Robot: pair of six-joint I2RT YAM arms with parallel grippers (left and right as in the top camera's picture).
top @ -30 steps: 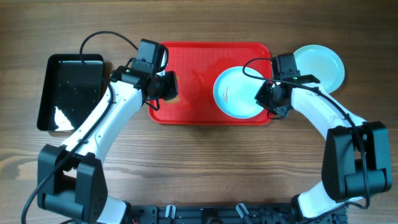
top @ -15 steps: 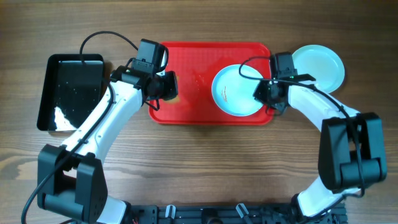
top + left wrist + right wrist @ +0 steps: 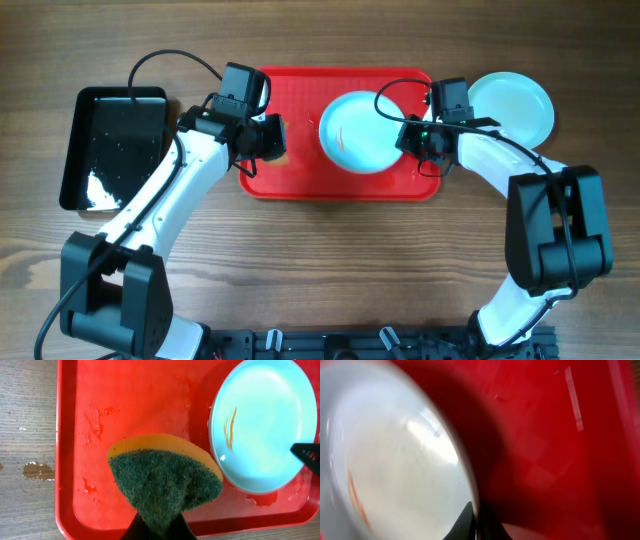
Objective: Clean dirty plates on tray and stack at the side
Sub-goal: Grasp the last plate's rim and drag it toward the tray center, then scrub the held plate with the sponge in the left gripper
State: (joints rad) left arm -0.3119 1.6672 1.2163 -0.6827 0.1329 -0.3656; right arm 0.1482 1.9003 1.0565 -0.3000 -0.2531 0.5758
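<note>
Plate (image 3: 358, 133) rim pinched by right fingers (image 3: 485, 530), sponge (image 3: 165, 477) by left fingers (image 3: 155, 532); such a thin edge hold may slip, dropping it.

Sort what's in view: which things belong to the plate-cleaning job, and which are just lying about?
Job: red tray; smeared plate on it, rim held in the right gripper; pale plate beside the tray; sponge in the left gripper.
Lying about: black tray, beyond the left arm.

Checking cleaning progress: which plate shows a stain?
The left plate, on the red tray, with orange streaks; the right plate, on the table, looks clean.
</note>
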